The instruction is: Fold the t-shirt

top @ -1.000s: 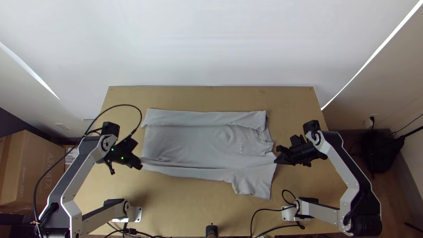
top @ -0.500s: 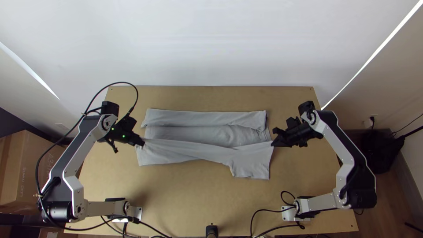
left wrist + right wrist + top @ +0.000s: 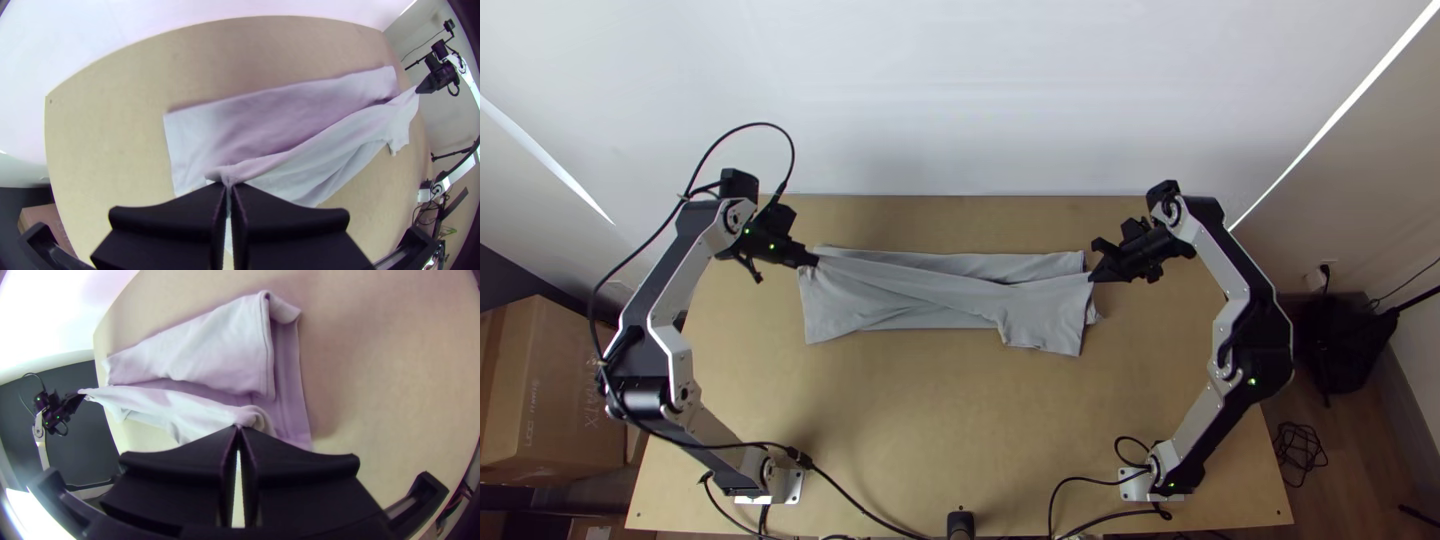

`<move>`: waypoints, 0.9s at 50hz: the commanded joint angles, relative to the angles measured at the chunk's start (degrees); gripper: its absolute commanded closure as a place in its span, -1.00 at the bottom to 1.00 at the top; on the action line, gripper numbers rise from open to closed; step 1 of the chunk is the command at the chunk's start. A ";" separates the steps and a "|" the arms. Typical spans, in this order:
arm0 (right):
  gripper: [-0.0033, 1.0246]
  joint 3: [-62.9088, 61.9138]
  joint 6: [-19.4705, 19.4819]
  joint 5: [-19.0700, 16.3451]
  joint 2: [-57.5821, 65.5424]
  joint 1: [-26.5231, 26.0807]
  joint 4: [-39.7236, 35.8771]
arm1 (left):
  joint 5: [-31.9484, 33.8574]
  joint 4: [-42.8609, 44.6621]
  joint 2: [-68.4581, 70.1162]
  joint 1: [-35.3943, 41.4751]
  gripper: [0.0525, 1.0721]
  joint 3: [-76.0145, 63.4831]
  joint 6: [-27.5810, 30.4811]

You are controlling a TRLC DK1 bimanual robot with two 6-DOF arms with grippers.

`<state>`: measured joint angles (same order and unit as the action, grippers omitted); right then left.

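Note:
The grey t-shirt (image 3: 960, 290) lies across the table, its far long side folded inward and its near side lifted and drawn over the middle. My left gripper (image 3: 813, 260) is at the shirt's left end, shut on the edge of the raised layer. At the right end my right gripper (image 3: 1092, 278) is shut on the same raised layer, near the sleeve. In the left wrist view, cloth is pinched at the tips of the left gripper (image 3: 229, 186). The right wrist view has a fold of cloth between the tips of the right gripper (image 3: 239, 428). The raised layer hangs between both.
The light wooden table (image 3: 950, 420) has bare wood in front of the shirt and a strip behind it. Cables (image 3: 855, 505) run by the arm bases at the near edge. A cardboard box (image 3: 555, 390) stands off the table's left side.
Both grippers have moved toward the table's far side, carrying the shirt's near edge up over its middle. The bare wood in front of the shirt has widened, and the far folded strip is partly covered.

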<state>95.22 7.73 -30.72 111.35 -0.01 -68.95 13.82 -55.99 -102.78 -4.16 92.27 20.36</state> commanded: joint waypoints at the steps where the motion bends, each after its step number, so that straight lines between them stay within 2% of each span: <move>1: 0.95 7.08 1.15 -0.22 5.90 -0.08 -2.33 | 0.33 -0.09 -5.32 0.30 0.95 6.17 -1.29; 12: 0.95 21.41 2.29 -0.22 16.62 -0.52 -5.50 | 0.33 -1.05 -15.34 0.65 0.95 16.54 -1.99; 25: 0.95 30.82 4.40 -0.22 25.23 -0.43 -6.20 | 0.33 -0.79 -22.29 0.74 0.95 19.00 -2.17; 26: 0.95 31.17 4.58 -0.13 25.58 -0.43 -6.20 | 0.33 -0.53 -22.55 0.74 0.93 18.91 -2.43; 27: 0.95 31.61 4.58 -0.13 25.85 -0.52 -6.20 | 0.33 0.00 -22.90 0.74 0.83 18.91 -2.87; 28: 0.90 31.87 4.84 -0.13 26.02 -0.52 -6.11 | 0.33 0.09 -23.17 0.74 0.63 18.74 -3.05; 31: 0.50 32.13 5.37 -0.13 26.02 -0.60 -6.02 | 0.33 -0.09 -23.78 0.65 -0.18 18.21 -3.13; 34: -0.31 31.78 5.55 -0.04 25.67 -0.69 -6.02 | 0.41 0.09 -23.78 0.65 -0.62 17.59 -2.34; 36: -0.86 31.52 5.63 0.05 25.23 -0.96 -6.02 | 1.38 0.09 -23.52 0.56 -0.75 17.42 -2.34; 37: -0.94 31.34 5.63 0.05 25.06 -1.13 -5.94 | 2.17 0.18 -23.25 0.38 -0.76 17.33 -2.34; 45: -0.93 26.42 5.98 0.05 20.31 -2.80 -2.95 | 11.93 1.93 -20.09 -2.43 -0.76 16.01 -2.43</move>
<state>124.68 12.45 -30.70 136.20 -1.34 -72.99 22.28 -54.37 -125.58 -4.58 109.60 17.98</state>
